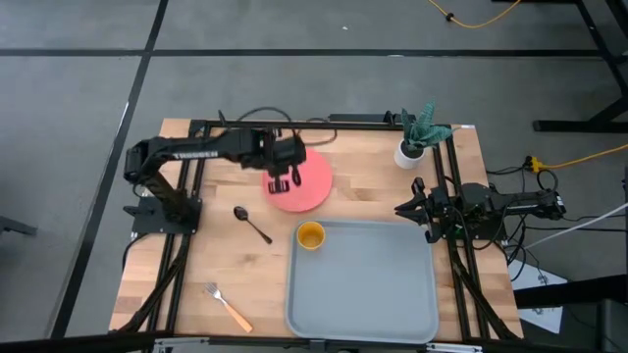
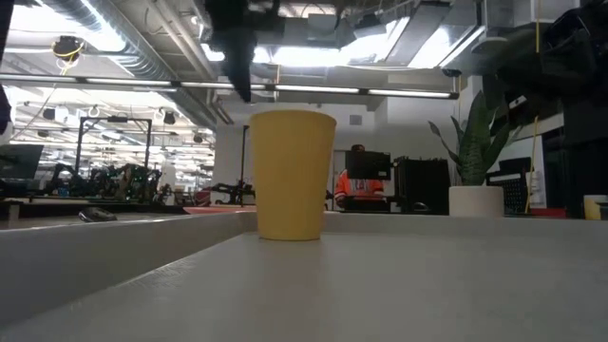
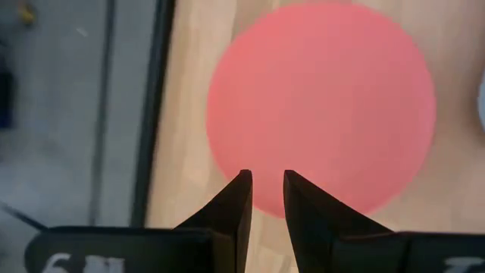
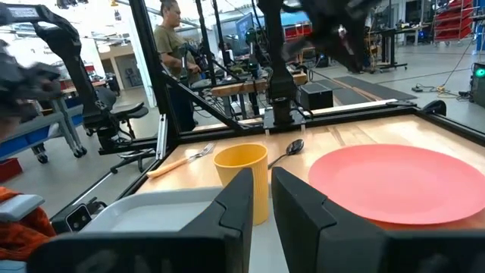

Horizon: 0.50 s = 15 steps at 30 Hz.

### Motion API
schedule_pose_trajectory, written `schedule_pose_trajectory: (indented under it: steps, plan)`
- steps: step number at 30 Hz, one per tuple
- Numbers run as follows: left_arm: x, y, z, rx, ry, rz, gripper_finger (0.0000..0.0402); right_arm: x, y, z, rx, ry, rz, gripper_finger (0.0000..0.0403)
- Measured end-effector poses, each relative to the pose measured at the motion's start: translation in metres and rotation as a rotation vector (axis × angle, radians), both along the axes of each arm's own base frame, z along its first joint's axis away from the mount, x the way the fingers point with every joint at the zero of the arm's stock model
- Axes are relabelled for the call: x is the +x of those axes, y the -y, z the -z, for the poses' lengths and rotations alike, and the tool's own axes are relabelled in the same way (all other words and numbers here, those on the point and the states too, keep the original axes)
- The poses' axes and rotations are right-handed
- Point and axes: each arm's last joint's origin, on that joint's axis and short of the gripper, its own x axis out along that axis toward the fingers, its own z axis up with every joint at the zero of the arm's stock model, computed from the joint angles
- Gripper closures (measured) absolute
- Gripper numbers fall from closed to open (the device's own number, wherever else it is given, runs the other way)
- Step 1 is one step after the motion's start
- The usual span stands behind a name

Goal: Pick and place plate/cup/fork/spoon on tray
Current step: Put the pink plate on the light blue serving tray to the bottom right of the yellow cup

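Observation:
The coral-pink plate (image 1: 306, 184) (image 3: 322, 106) lies flat on the wooden table, far of the tray. My left gripper (image 1: 284, 183) (image 3: 267, 176) hangs over the plate's left part, pointing steeply down, open by a narrow gap with nothing between its fingers. The yellow cup (image 1: 310, 236) (image 2: 291, 174) stands upright in the far left corner of the grey tray (image 1: 373, 294). The dark spoon (image 1: 253, 224) and the orange-handled fork (image 1: 228, 306) lie on the table left of the tray. My right gripper (image 1: 400, 208) (image 4: 262, 173) waits at the table's right side, level, its fingers slightly apart and holding nothing.
A white pot with a green plant (image 1: 412, 147) stands at the table's far right corner. Dark frame rails (image 1: 191, 226) run along the table's left and right sides. Bare wood lies between the spoon and the fork.

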Motion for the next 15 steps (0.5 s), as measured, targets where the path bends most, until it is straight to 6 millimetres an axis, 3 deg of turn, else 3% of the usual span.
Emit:
schedule_pose_trajectory:
  steps: [8,15]
  plan:
    - [-0.026,-0.066,0.04,-0.058,-0.046,-0.188,0.0332,0.0,0.0,0.0,0.0,-0.001,0.0,0.0347]
    - [-0.07,-0.126,0.093,-0.381,0.159,-0.432,0.0332,0.0,0.0,0.0,0.0,-0.001,0.0,0.0347]
